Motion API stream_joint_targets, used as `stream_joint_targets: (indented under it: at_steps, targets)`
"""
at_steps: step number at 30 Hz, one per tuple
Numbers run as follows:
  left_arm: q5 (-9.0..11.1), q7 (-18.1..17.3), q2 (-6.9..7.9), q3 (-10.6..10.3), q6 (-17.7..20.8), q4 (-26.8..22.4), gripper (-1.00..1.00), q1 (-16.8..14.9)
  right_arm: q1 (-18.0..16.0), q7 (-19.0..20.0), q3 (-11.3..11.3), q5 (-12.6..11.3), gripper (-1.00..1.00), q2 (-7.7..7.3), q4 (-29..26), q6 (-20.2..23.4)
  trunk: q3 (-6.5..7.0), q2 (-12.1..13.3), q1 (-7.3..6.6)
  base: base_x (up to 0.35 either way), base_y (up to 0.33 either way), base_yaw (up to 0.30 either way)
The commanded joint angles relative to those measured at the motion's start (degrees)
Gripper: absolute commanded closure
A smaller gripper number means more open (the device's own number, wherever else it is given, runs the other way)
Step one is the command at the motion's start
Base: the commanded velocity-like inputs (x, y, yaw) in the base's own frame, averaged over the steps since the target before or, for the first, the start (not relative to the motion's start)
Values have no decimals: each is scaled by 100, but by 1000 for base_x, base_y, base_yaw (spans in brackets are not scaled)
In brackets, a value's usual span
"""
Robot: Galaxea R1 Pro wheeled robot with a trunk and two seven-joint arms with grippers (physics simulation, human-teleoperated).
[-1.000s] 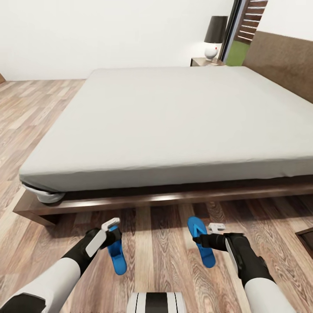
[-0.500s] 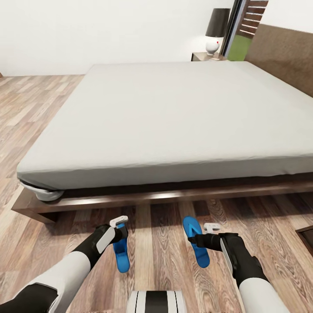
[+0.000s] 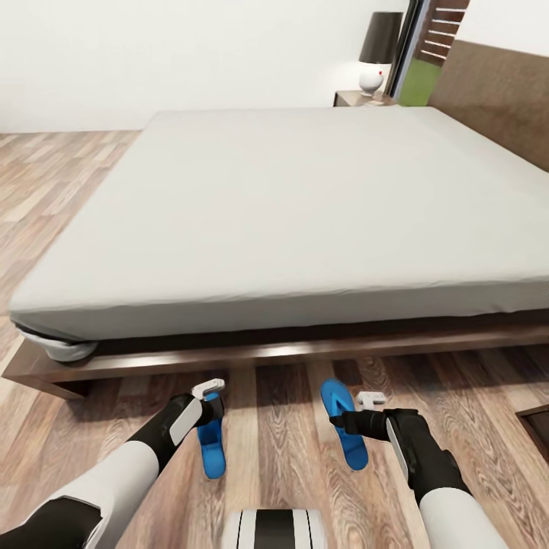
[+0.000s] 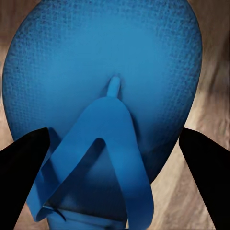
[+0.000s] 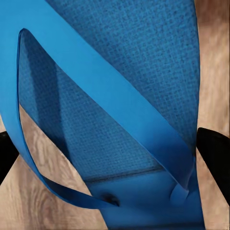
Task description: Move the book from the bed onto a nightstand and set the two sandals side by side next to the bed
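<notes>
Two bright blue sandals are over the wood floor just in front of the bed [image 3: 305, 198]. My left gripper [image 3: 207, 396] grips the left sandal [image 3: 213, 451] across its width. In the left wrist view its toe post and strap [image 4: 112, 120] lie between the dark fingers [image 4: 24, 177]. My right gripper [image 3: 358, 408] grips the right sandal [image 3: 345, 431] the same way; in the right wrist view, that sandal's strap [image 5: 96, 86] crosses between the fingers [image 5: 215, 158]. I cannot tell if the soles touch the floor. A nightstand [image 3: 357, 97] stands beyond the bed. The book is out of view.
A dark-shaded lamp with a white base [image 3: 375, 53] stands on the nightstand. The bed's low wooden frame [image 3: 267, 352] runs across just ahead of both grippers. A dark brown object [image 3: 537, 423] sits on the floor at the right edge. The headboard [image 3: 496, 91] is at the right.
The view has shifted a little, and the bed's near corner slid left. Both sandals moved along with the grippers: the left one slightly right, the right one slightly left.
</notes>
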Motion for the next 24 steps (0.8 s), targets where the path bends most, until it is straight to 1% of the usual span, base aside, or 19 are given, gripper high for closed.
stream_joint_targets:
  at_steps: [1,5,8,15,24]
  targets:
    - [62,53,8,-43,15,-12,100,-2,-3,49,-29,48,100,8,-7,19,-4,-2,1,212,-222,0]
    - [53,53,9,-36,9,-12,100,10,-2,49,-29,48,100,9,-8,19,-5,-2,1,202,-205,18]
    - [54,53,3,-36,7,-12,100,13,-2,49,-29,52,100,11,-8,19,-5,-2,1,92,-90,152]
    - [67,55,-17,-42,15,-12,100,26,-2,49,-33,52,100,7,-8,19,-5,-2,1,25,-25,208]
    - [146,-27,-42,-30,95,-15,100,238,-2,47,-37,48,100,5,-6,19,-5,-2,1,3,-3,34]
